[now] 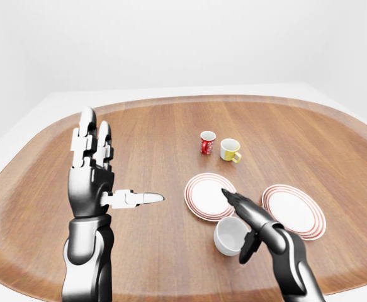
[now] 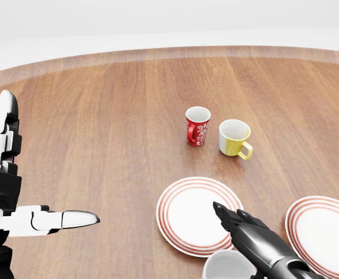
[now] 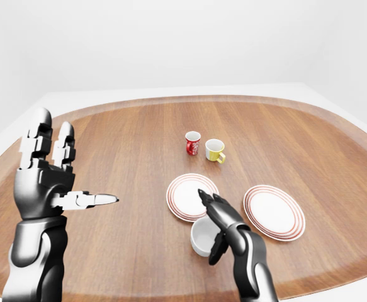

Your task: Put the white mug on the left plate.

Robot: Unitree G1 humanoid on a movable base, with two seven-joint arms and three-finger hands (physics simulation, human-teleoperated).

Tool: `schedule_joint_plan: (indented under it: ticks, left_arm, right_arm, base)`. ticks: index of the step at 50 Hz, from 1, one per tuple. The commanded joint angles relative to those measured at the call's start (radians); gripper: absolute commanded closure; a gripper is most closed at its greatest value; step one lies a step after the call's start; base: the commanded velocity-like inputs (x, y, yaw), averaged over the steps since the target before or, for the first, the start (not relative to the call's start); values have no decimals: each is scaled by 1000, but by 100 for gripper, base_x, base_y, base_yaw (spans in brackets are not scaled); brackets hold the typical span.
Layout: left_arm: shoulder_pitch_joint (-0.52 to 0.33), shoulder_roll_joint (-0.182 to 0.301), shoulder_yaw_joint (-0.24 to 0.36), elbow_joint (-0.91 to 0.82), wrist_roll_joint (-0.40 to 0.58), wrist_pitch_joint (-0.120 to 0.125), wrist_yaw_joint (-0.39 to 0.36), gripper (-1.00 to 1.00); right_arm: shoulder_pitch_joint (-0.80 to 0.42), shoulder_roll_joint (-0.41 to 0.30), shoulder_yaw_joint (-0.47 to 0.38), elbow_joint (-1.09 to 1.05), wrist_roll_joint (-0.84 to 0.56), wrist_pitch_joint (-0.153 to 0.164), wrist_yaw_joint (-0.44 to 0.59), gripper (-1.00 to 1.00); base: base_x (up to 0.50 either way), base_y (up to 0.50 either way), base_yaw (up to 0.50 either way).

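The white mug (image 1: 228, 238) stands upright on the wooden table, just below the left plate (image 1: 203, 194), a white plate with red rings. My right hand (image 1: 238, 225) is open at the mug's right side. Its fingers (image 1: 232, 200) reach over the mug's rim toward the plate, and the thumb hangs down beside the mug's wall. The fingers do not close round the mug. My left hand (image 1: 111, 182) is held up, open and empty, far to the left, with one finger pointing right. The head view cuts the mug (image 2: 226, 266) off at its bottom edge.
A second ringed plate (image 1: 294, 211) lies to the right of the first. A red patterned mug (image 1: 207, 142) and a yellow mug (image 1: 230, 150) stand together above the plates. The table's rounded edge (image 1: 170, 296) runs far above the white mug.
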Motion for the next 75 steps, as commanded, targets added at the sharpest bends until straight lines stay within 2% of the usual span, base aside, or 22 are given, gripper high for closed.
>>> schedule_joint_plan:
  ticks: [1, 75]
  left_arm:
    - [0, 0, 0, -5, 0, 0, 1, -100]
    - [0, 0, 2, 2, -3, 0, -1, -100]
  right_arm:
    - [-12, 0, 7, 14, -6, 0, -1, -100]
    - [-43, -11, 32, 135, -40, 0, -44, -100]
  base:
    - [0, 0, 0]
    - [0, 0, 0]
